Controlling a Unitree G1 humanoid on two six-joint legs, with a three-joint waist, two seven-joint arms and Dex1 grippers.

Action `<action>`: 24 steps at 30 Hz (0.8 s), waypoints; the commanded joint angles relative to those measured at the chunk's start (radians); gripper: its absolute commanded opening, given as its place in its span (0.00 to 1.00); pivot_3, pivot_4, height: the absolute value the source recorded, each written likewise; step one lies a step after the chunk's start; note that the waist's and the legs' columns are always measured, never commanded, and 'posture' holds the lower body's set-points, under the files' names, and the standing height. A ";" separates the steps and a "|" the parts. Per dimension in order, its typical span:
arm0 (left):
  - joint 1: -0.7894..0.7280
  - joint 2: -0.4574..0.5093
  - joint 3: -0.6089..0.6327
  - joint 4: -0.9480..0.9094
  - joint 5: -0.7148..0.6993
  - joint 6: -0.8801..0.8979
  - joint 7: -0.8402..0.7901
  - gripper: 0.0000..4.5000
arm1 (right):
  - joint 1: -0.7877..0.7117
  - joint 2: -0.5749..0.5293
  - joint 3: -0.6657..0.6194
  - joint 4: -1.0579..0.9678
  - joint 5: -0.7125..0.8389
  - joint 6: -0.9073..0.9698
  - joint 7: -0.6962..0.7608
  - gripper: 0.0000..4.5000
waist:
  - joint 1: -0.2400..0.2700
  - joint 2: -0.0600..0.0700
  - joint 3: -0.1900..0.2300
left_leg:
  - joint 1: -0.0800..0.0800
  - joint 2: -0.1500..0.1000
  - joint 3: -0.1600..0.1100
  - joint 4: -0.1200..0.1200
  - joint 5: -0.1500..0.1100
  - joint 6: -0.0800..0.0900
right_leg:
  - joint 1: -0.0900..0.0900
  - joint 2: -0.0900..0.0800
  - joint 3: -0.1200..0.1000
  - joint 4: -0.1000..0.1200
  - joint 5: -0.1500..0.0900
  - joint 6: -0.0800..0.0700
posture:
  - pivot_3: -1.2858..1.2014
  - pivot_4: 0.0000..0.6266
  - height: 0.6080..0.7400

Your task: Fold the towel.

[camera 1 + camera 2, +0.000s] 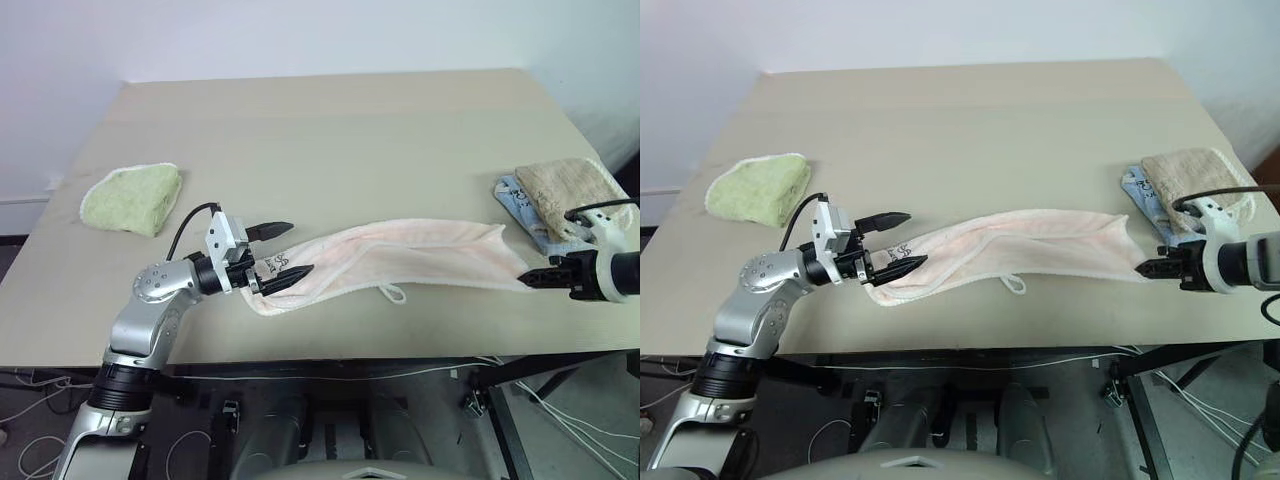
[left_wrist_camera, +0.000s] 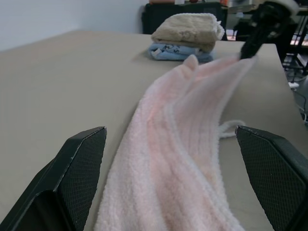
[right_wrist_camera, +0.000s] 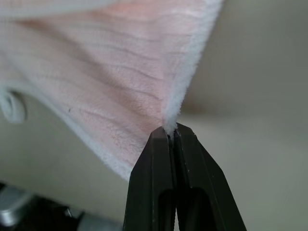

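The right hand point(image 3: 172, 132) has its two black fingers point(image 3: 156, 178) pressed flat together, with a corner of the towel point(image 3: 115, 82) pinched between their tips. From that pinch the pale pink terry cloth fans away toward ten and eleven o'clock, its ribbed pile edged in white. The small white loop point(image 3: 12, 107) curls off the towel's edge at nine o'clock (only part of it is in frame). The beige surface point(image 3: 260, 96) lies behind, from one to four o'clock.

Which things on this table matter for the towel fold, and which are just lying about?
In the job:
pink-white towel
right gripper, shut on its corner
left gripper, open at its other end

Lying about:
green towel
beige towel on blue cloth
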 commanded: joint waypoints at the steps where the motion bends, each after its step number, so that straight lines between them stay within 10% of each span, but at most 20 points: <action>1: -0.033 -0.010 -0.006 0.010 0.000 -0.013 -0.018 1.00 | 0.045 -0.004 -0.086 -0.077 0.045 0.006 -0.076 0.01 | 0.001 0.000 0.000 | 0.000 0.000 0.000 0.000 0.000 0.000 | 0.000 0.000 0.000 0.000 0.000 0.000 | 0.52 0.24 1.00; 7: -0.041 -0.024 -0.015 0.015 0.013 -0.017 -0.025 1.00 | 0.131 0.037 -0.118 -0.131 -0.039 -0.231 -0.141 0.05 | 0.004 0.000 0.000 | 0.000 0.000 0.000 0.001 0.000 0.001 | 0.001 0.000 0.000 -0.001 0.000 0.000 | 0.52 0.24 1.00; 18: -0.021 0.014 0.017 -0.030 0.006 0.006 -0.006 1.00 | 0.124 -0.150 -0.038 -0.070 -0.141 -0.815 0.126 0.81 | -0.005 0.000 0.000 | 0.000 0.000 0.000 0.000 0.000 0.001 | 0.001 0.000 -0.001 -0.001 0.000 0.000 | 0.52 0.24 1.00; 24: 0.003 0.016 0.022 -0.065 0.007 0.014 0.014 1.00 | -0.082 -0.058 0.197 0.164 -0.355 -1.240 0.202 0.81 | -0.006 -0.001 0.000 | 0.002 0.000 0.001 0.001 0.000 0.000 | 0.002 0.000 0.000 -0.001 0.000 0.001 | 0.52 0.24 1.00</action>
